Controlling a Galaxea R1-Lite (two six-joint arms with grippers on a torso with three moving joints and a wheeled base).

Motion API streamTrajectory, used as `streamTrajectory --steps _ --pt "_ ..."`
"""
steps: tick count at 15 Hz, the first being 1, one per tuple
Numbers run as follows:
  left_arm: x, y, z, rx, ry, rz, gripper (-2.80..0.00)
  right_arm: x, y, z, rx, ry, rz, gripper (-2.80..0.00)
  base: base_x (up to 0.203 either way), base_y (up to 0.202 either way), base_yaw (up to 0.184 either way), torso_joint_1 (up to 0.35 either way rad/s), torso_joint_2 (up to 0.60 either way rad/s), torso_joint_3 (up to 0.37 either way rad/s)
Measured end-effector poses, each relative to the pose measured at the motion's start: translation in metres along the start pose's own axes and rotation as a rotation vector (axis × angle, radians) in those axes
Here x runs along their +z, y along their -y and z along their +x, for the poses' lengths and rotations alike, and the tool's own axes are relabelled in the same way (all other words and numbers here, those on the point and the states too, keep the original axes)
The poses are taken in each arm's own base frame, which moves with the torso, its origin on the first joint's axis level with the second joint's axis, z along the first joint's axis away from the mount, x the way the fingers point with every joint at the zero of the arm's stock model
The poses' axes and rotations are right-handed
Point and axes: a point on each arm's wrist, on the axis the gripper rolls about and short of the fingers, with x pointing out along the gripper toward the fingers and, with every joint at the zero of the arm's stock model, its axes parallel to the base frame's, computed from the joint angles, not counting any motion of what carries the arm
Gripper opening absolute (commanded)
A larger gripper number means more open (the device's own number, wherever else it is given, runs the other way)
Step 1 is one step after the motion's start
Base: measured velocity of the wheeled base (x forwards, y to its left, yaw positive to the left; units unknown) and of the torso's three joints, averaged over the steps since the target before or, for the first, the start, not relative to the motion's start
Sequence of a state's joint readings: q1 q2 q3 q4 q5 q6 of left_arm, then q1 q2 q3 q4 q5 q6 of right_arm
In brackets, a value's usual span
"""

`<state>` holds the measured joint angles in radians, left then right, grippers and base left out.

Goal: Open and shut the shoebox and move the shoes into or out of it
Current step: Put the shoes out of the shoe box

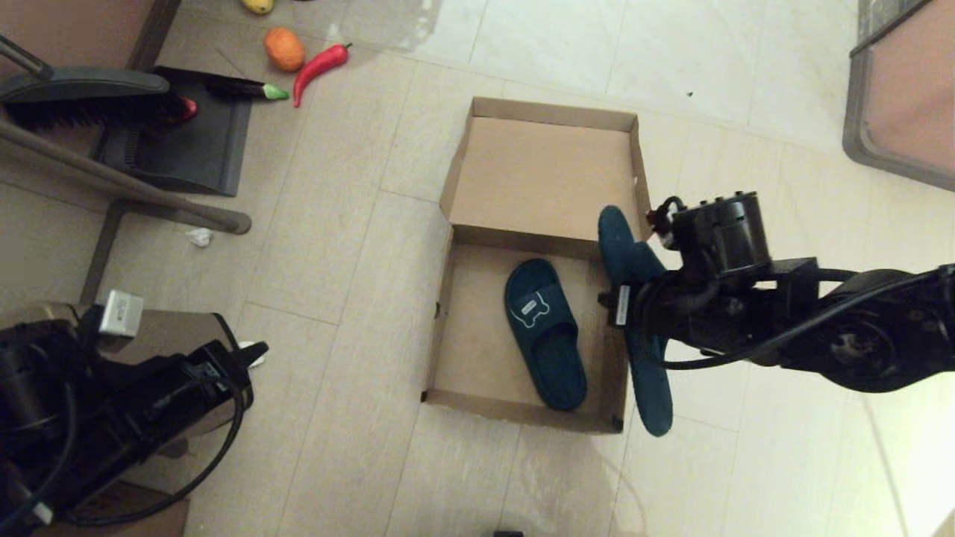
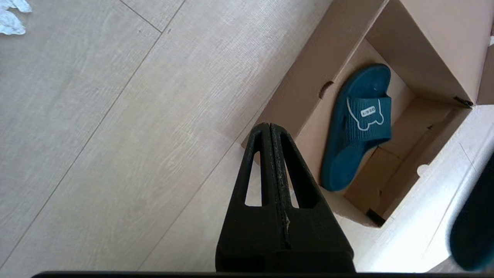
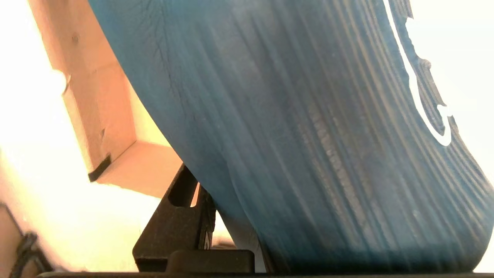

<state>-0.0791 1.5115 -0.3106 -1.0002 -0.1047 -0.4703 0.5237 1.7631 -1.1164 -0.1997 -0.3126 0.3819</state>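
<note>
The shoebox point(image 1: 477, 358) lies open on the pale tiled floor point(image 1: 343, 253) in the middle of the scene, its hinged lid point(image 1: 545, 175) folded flat away on the far side, inner face up. A dark tape patch marks its near right corner.

The right arm reaches in from the right, held above the box's right wall. The right gripper point(image 1: 630, 309) is clamped on one slipper point(image 1: 649, 388), which hangs on edge over that right wall, one end toward the lid and the other past the box's near right corner. In the right wrist view this held slipper point(image 3: 308, 135) fills most of the picture, its ribbed blue surface close against one black finger point(image 3: 185, 224).

The left arm sits parked at the near left, well apart from the box. The left gripper point(image 2: 270, 131) has its two black fingers pressed together with nothing between them.

The other slipper point(image 1: 545, 335) lies flat inside the box, on the middle of its floor, strap up with a pale outlined mark on it.

At the far left stand a dark dustpan point(image 1: 186, 142) and a brush point(image 1: 89, 97). Beside them lie a red chili pepper point(image 1: 319, 66), an orange fruit point(image 1: 284, 48) and a dark eggplant point(image 1: 242, 89). A crumpled white scrap point(image 1: 200, 237) lies on the floor to the left.
</note>
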Motion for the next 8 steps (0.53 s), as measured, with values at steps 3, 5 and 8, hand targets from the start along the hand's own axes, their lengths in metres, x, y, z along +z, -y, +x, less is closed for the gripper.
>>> streamTrajectory --steps 3,5,8 --pt "-0.002 0.003 0.0 -0.013 -0.008 0.004 -2.8 0.02 0.046 -0.027 -0.123 0.013 0.048 -2.8 0.0 0.0 0.0 0.0 0.0 0.0" --pt "-0.004 0.006 0.0 -0.029 -0.017 0.01 -2.8 0.028 0.089 -0.04 -0.252 0.013 0.099 -2.8 0.0 0.0 0.0 0.0 0.0 0.0" --pt "-0.005 0.011 0.0 -0.051 -0.025 0.016 -2.8 0.024 0.15 -0.046 -0.434 -0.01 0.188 -2.8 0.0 0.0 0.0 0.0 0.0 0.0"
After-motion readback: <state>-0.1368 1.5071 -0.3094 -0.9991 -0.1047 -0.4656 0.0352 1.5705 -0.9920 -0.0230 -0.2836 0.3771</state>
